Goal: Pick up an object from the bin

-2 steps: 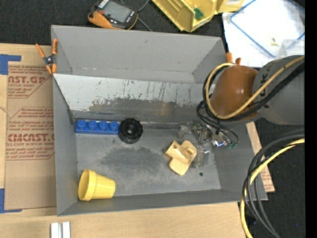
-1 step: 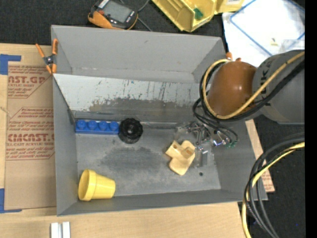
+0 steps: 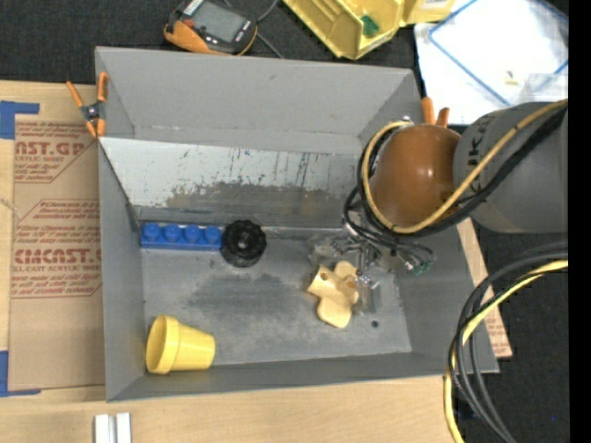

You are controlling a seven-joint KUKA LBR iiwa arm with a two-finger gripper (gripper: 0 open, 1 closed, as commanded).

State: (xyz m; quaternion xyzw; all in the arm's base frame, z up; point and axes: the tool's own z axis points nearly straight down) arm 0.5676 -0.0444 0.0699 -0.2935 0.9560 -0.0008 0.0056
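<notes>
Hanging low at the right of the bin [image 3: 249,90], just over a pale tan piece [image 3: 332,308].
The gripper [image 3: 364,281] is sitting against that lumpy piece on the floor, likely lining up a grab; its fingers are apart. A yellow cup [image 3: 178,345] is lying near left, a blue brick [image 3: 181,236] and black knob [image 3: 244,243] along the far wall, side by side, crowding nothing else.
</notes>
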